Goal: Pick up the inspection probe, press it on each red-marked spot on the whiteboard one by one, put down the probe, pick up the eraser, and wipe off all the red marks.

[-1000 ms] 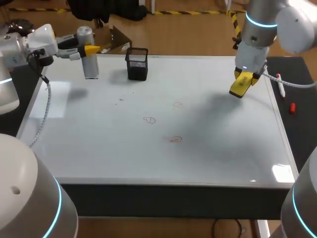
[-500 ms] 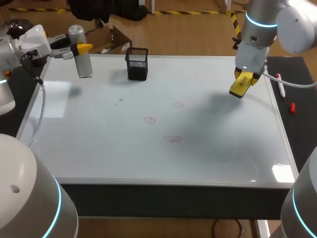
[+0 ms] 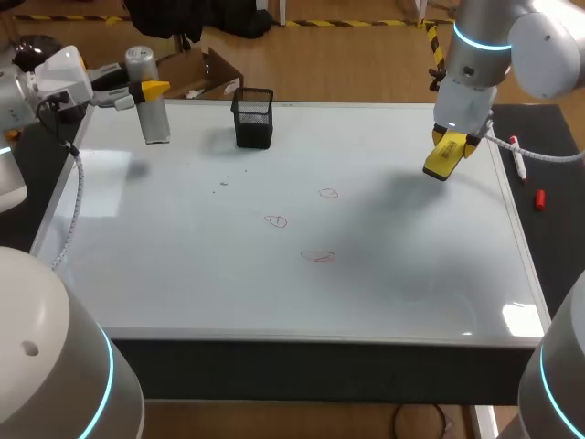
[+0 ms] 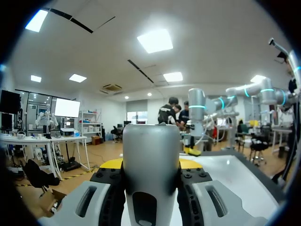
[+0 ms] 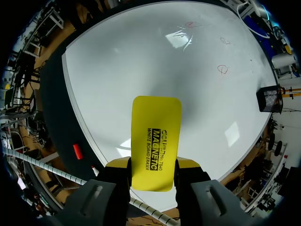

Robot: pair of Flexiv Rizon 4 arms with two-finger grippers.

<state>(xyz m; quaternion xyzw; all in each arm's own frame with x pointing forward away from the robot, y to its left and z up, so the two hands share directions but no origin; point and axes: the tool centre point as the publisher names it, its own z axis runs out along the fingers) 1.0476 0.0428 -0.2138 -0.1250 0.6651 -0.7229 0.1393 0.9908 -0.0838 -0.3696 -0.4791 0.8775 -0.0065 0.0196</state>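
Observation:
The inspection probe (image 3: 152,97), a silver-grey cylinder, stands upright over the whiteboard's (image 3: 183,274) far left corner. My left gripper (image 3: 146,90) is shut on it from the side. The left wrist view shows the probe (image 4: 151,174) filling the gap between both fingers of that gripper (image 4: 151,165). My right gripper (image 3: 450,146) hangs above the board's far right part, shut on the yellow eraser (image 3: 441,158). From the right wrist, the eraser (image 5: 155,141) sticks out past that gripper (image 5: 153,165). Three red marks (image 3: 328,193), (image 3: 276,220), (image 3: 318,257) sit mid-board.
A black mesh basket (image 3: 253,117) stands at the board's far edge, right of the probe. A white marker (image 3: 518,157) and a red cap (image 3: 539,199) lie on the dark strip beyond the right edge. A cable (image 3: 78,206) droops from my left arm over the left edge.
My left gripper carried the probe left and toward the far corner, then held still. The right arm and eraser have not moved.

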